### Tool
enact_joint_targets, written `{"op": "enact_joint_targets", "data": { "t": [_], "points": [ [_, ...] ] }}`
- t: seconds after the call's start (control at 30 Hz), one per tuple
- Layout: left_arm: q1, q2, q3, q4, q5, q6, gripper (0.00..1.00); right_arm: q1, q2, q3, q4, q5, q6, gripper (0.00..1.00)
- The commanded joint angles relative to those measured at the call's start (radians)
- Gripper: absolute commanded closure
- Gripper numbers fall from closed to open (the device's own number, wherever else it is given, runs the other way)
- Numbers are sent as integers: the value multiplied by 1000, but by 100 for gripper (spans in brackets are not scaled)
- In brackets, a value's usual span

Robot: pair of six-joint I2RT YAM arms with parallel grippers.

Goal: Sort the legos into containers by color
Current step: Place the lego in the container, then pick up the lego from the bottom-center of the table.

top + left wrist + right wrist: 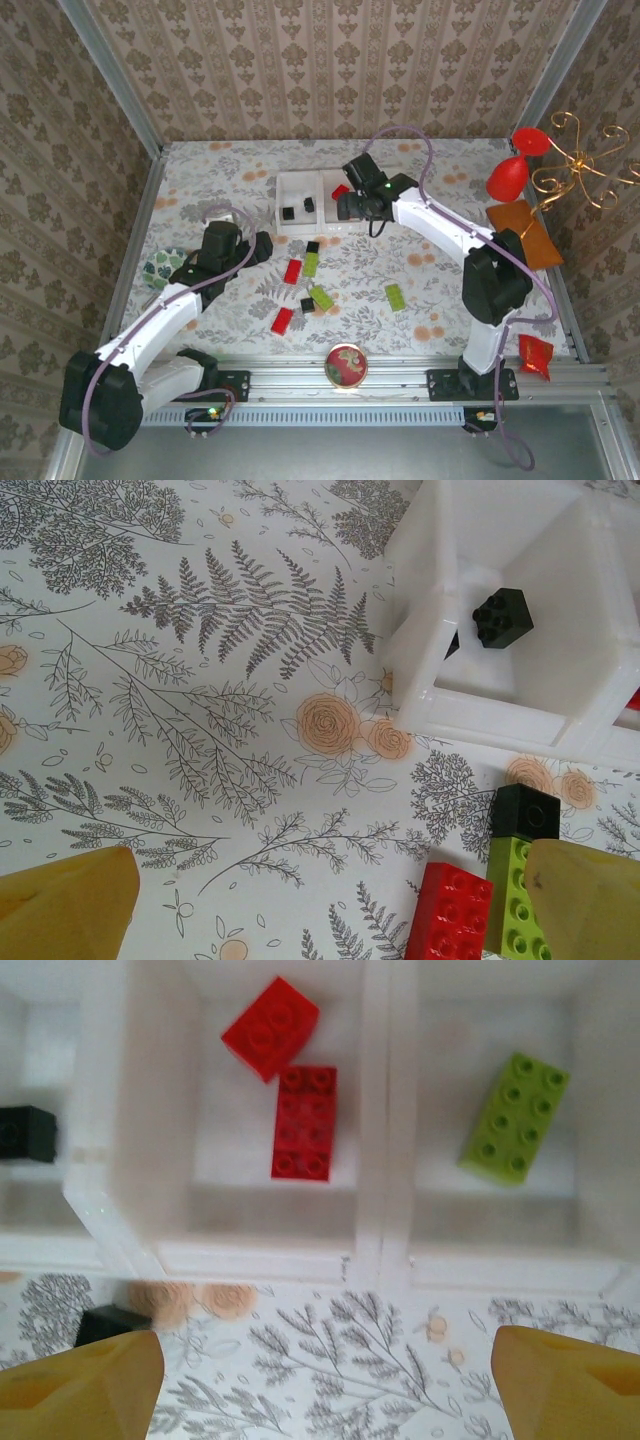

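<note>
The loose legos (311, 264) look light, hard and slick-sided. I judge a pinch across the long flat flanks safest, since a corner grip could shoot one away. They lie scattered on the floral table (430, 270) at six o'clock from the divided tray (295, 226), whose compartments hold two black cubes (25, 1132), red bricks (304, 1122) and a green brick (514, 1116). The right gripper (325, 1385) hangs over the tray's near wall, jaws spread and empty. The left gripper (330, 910), at eight o'clock of the tray, gapes wide and empty.

The fern-and-rose printed table (230, 170) bears the white tray (280, 1257) just beyond the jaws of the right gripper (325, 1385). Beside the right-hand jaw of the left gripper (325, 910) lie a red brick (450, 915), a green brick (508, 900) and a black brick (525, 812).
</note>
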Motion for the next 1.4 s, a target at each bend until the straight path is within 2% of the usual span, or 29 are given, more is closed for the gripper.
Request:
{"op": "enact_joint_targets", "data": {
  "t": [0.0,0.5,0.9,1.37],
  "points": [
    [7,-21,-7,-19,6,4,0,3,-74,-74,-31,9,51,14],
    [8,-29,-20,-8,10,-8,0,3,-311,-453,-210,-37,126,16],
    [7,-13,-22,-2,15,-18,0,3,-371,-657,-124,-109,154,21],
    [8,8,-24,18,27,-29,0,3,-350,-743,-29,-142,148,28]
  ]
}}
